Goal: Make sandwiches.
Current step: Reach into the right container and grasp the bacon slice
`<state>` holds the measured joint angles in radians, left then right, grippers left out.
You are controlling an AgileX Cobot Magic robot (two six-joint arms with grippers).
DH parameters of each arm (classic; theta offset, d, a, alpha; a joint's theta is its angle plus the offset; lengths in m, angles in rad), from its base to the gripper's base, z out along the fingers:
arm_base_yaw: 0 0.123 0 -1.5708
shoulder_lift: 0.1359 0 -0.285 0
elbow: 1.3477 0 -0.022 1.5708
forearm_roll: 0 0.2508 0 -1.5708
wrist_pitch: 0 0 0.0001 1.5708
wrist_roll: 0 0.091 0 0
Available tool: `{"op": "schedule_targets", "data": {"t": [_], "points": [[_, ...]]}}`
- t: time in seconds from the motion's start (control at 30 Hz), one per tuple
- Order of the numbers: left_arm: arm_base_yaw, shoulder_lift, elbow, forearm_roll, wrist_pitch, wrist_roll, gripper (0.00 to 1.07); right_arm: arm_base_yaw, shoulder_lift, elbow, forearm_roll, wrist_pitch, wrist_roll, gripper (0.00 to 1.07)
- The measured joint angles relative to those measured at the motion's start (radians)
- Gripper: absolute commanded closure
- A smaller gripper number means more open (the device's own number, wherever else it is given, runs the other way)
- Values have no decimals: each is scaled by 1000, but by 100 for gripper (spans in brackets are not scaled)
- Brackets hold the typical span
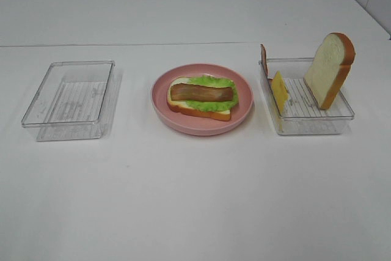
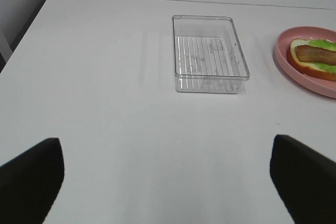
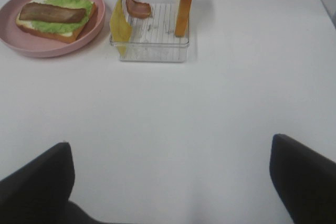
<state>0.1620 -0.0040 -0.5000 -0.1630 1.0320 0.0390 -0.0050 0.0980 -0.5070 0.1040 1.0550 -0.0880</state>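
Ruffled lettuce (image 1: pixel 214 81), flat bacon strip (image 1: pixel 201 92) on crusted bread slice (image 1: pixel 201 113); left gripper (image 2: pixel 168 182), right gripper (image 3: pixel 170 182) both wide apart.

We see one bread slice (image 1: pixel 198 112) flat on the plate (image 1: pixel 201 129), topped with lettuce (image 1: pixel 214 81) and a bacon strip (image 1: pixel 201 92). At its three o'clock, the second slice (image 1: pixel 328 68), cheese (image 1: pixel 279 91) and second bacon strip (image 1: pixel 264 58) stand tilted in a tray (image 1: pixel 311 125).

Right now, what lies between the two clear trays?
The pink plate, carrying a bread slice with lettuce and bacon; the exterior high view shows it.
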Motion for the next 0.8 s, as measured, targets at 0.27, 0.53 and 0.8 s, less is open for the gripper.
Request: {"op": "schedule_targets", "data": {"t": [0.27,0.53,0.8], "points": [[0,0,1,-1,0,0,7,0,417,-184,19,0,0,14],[0,0,1,-1,0,0,7,0,921,-494,20,33,0,14],[0,0,1,-1,0,0,7,0,1246,-786,23,63,-11,14]]}}
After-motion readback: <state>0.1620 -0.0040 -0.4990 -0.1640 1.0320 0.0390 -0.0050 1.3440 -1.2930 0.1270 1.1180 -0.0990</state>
